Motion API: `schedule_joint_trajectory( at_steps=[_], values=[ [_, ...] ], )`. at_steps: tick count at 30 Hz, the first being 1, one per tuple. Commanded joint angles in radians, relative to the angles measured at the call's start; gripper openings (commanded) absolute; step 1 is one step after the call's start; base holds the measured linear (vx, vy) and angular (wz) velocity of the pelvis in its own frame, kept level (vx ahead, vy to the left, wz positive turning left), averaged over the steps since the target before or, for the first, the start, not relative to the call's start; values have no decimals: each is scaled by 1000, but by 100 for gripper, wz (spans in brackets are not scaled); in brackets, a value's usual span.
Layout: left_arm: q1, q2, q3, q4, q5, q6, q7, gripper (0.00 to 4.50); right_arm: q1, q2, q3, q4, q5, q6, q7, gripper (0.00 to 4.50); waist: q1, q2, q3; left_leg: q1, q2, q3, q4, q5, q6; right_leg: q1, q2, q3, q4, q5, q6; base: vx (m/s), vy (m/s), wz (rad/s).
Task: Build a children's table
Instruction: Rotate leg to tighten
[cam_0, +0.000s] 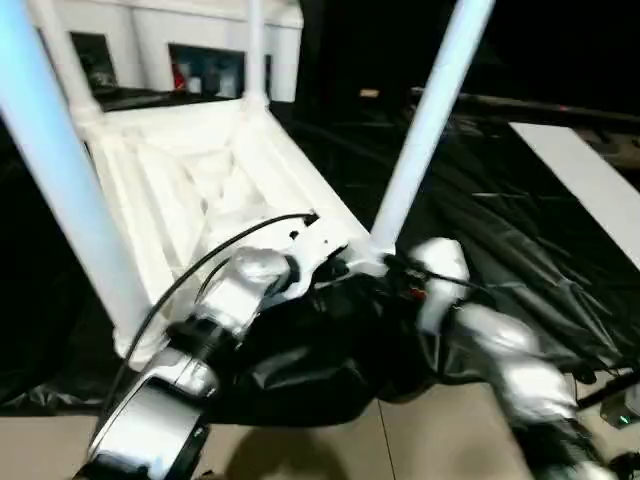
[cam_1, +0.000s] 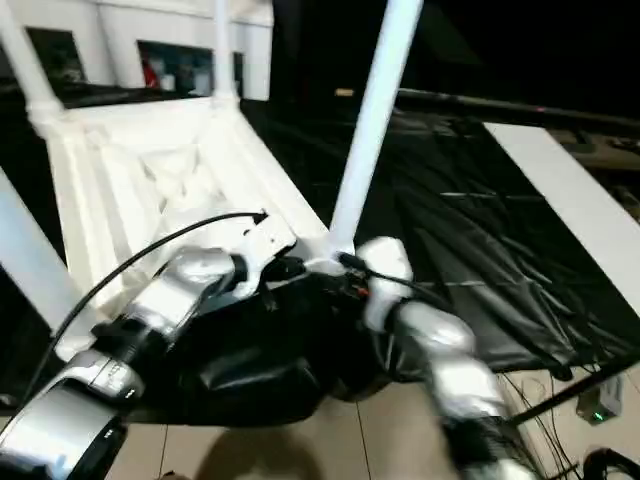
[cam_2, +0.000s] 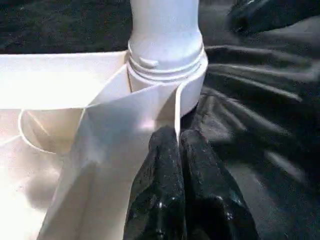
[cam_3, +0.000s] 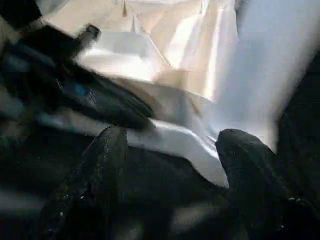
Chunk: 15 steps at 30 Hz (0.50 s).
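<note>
While its two black fingers press tight together against the rim, the left gripper (cam_2: 177, 145) holds the children's table. The right gripper (cam_3: 170, 150) is partly open, empty, beside the corner socket (cam_2: 167, 75). The children's table (cam_0: 200, 190) lies upside down on the black sheet (cam_0: 500, 230), a leg (cam_0: 425, 125) standing in that socket.

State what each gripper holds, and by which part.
Left gripper: shut on the children's table, pinching its thin rim beside a corner socket. Right gripper: open, holding nothing.

Black-sheeted work table (cam_0: 520, 230) on pale tiled floor (cam_0: 440, 440); what looks like a white glass-door cabinet (cam_0: 200, 50) behind
</note>
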Motion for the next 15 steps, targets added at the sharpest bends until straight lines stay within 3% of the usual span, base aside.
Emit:
schedule_joint_trajectory(
  at_steps=[1, 4, 5, 6, 7, 8, 11, 12, 13, 14, 15],
  values=[
    [12, 4, 11, -98, -55, 35, -64, 54, 17, -15, -10, -55, 27, 27, 30, 317, 2, 8, -53, 8, 27, 0, -56, -162, 56, 49, -59, 43, -69, -93, -181, 0, 0, 0],
    [79, 78, -1, -276, -88, 148, -148, 74, 40, -20, -10, -125, 58, 71, 43, 317, 0, 14, -51, 13, 33, -1, -60, -176, 43, 48, -59, 44, -64, -83, -198, 0, 0, 0],
    [101, 101, 4, -341, -110, 185, -170, 90, 29, -11, -2, -121, 60, 78, 47, 317, -4, 7, -49, 11, 33, 1, -61, -186, 41, 45, -57, 44, -67, -106, -199, 0, 0, 0],
    [101, 101, 4, -341, -110, 185, -170, 98, 29, -11, -2, -121, 60, 78, 47, 317, -3, 12, -49, 14, 34, 1, -61, -196, 34, 44, -59, 44, -65, -122, -200, 0, 0, 0],
    [112, 111, 5, -372, -118, 203, -180, 101, 28, -11, 4, -125, 66, 85, 49, 317, -4, 14, -47, 15, 32, 3, -62, -208, 29, 41, -57, 45, -71, -150, -193, 0, 0, 0],
    [133, 136, 7, -445, -147, 252, -210, 104, 16, -6, 18, -120, 70, 93, 54, 317, -4, 4, -47, 15, 33, 3, -62, -214, 22, 42, -57, 45, -72, -167, -185, 0, 0, 0],
    [155, 169, 9, -526, -177, 316, -234, 127, -16, 11, 28, -90, 61, 88, 53, 317, -3, 14, -45, 18, 33, 2, -64, -223, 2, 37, -57, 46, -71, -189, -176, 0, 0, 0],
    [172, 202, 0, -582, -184, 362, -253, 138, -46, 28, 29, -60, 54, 81, 45, 317, -5, 13, -45, 16, 31, 2, -65, -223, 0, 37, -55, 46, -71, -194, -174, 0, 0, 0],
    [174, 205, -1, -587, -184, 366, -254, 143, -48, 30, 29, -58, 53, 81, 44, 317, -4, 5, -43, 15, 30, 1, -66, -226, -4, 37, -57, 45, -71, -223, -167, 0, 0, 0],
    [181, 220, -8, -606, -181, 380, -262, 143, -58, 36, 29, -49, 52, 80, 41, 317, -5, 11, -44, 18, 31, 2, -65, -221, -10, 36, -57, 47, -72, -223, -160, 0, 0, 0],
    [206, 257, -28, -652, -166, 418, -272, 155, -81, 53, 31, -25, 48, 79, 31, 317, -4, 5, -44, 17, 30, 2, -64, -214, -9, 36, -56, 47, -73, -216, -157, 0, 0, 0]
  ],
)
